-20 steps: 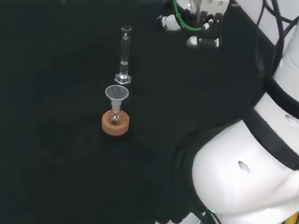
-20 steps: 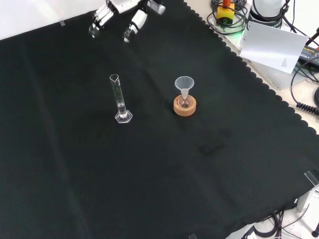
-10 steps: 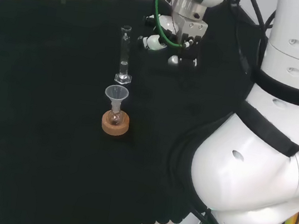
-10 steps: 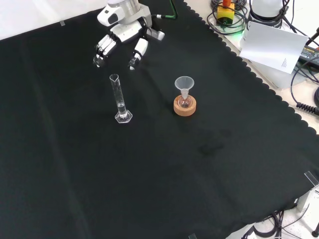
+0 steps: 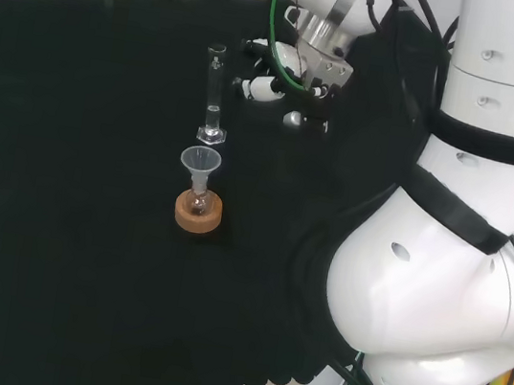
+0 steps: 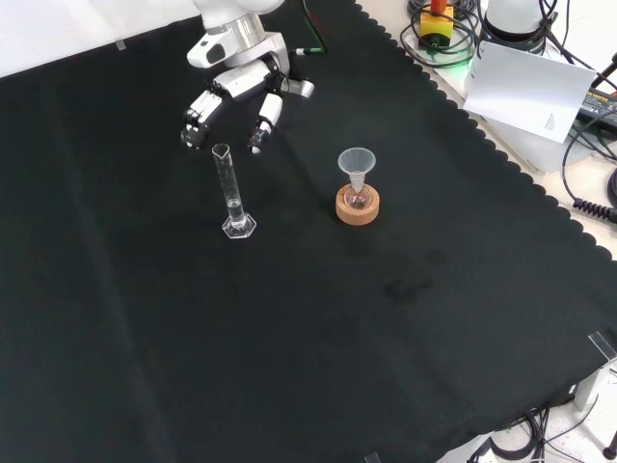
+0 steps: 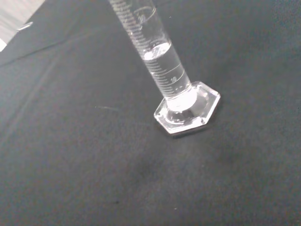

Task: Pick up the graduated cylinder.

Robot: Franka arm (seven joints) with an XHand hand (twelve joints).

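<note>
A clear glass graduated cylinder (image 5: 214,94) (image 6: 230,192) (image 7: 157,56) stands upright on its hexagonal foot on the black cloth, with a little clear liquid in its lower part. The black and white hand (image 5: 282,88) (image 6: 236,89) hovers just to the cylinder's right in the head view, and beyond its top in the front view. Its fingers are spread and relaxed and hold nothing. A gap separates the fingertips from the cylinder.
A small flask with a clear funnel (image 5: 199,164) (image 6: 357,164) in its neck sits on a cork ring (image 5: 198,212) (image 6: 358,204), close to the cylinder's foot. The arm's white links (image 5: 454,232) stand at the head view's right. Cables and paper lie off the cloth at the front view's right.
The hand has come down and across the cloth towards the cylinder, from the far corner to just beside its top. The cylinder and the flask have not moved.
</note>
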